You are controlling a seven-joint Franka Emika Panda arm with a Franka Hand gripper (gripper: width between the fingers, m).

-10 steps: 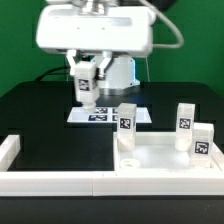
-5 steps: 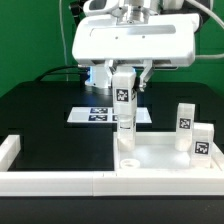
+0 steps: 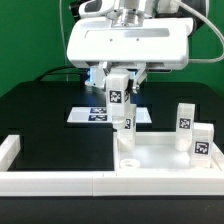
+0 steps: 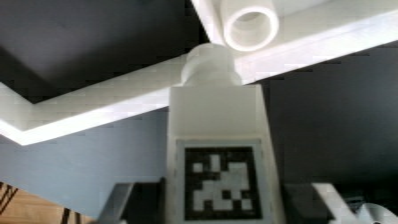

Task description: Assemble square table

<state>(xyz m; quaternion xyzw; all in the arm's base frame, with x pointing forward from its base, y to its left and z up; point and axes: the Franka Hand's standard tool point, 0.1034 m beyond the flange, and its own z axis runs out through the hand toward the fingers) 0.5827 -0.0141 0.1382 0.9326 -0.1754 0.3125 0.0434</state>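
My gripper is shut on a white tagged leg. It holds the leg slightly tilted above the near left corner of the white rimmed square tabletop. In the wrist view the leg fills the middle, between my gripper's dark fingers. The leg's narrow end points toward a round hole in the tabletop's corner. Two more tagged legs stand on the tabletop's right side. Another white tagged leg stands behind the held leg, partly hidden by it.
The marker board lies on the black table behind the held leg. A long low white border rail runs along the front and turns up at the exterior view's left. A round boss sits in the tabletop's near left corner.
My gripper has carried the leg from over the marker board to the exterior view's right, above the tabletop's near left corner. In the last half second it shifted slightly and the leg tilted.
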